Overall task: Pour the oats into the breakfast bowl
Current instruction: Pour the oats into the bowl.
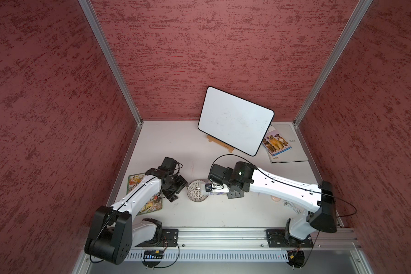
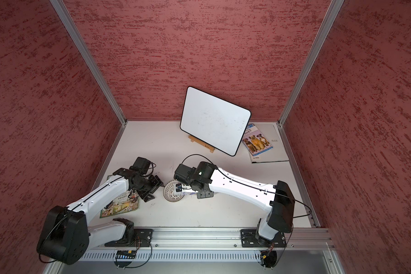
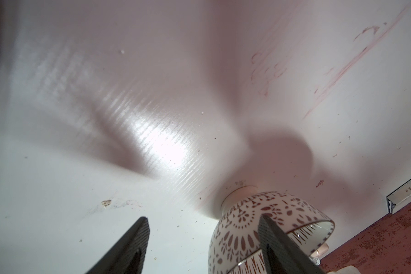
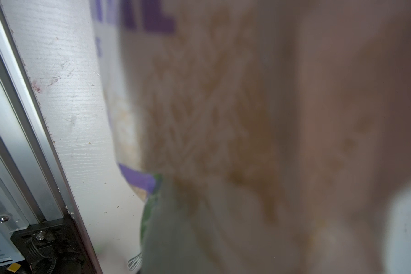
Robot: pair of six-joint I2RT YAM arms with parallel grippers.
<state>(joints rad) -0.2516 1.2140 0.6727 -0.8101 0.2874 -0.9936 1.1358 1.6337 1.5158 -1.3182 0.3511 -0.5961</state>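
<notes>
- The breakfast bowl (image 1: 196,195) stands upright on the desk (image 1: 211,213), near the middle, between both arms.
- The left gripper (image 3: 203,219) sits just left of the bowl, jaws wide apart, gripping nothing. One finger (image 3: 278,242) overlaps the bowl's outer wall.
- The right gripper (image 1: 209,188) is clamped on the pouch (image 1: 218,191) at the bowl's right rim.
- The oats (image 4: 211,113) show through the pouch wall.

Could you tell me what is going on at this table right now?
The right gripper holds the oats pouch tipped on its side, one end at the rim of the breakfast bowl. The left gripper hovers open beside the bowl, not gripping it. In both top views the bowl looks empty.
</notes>
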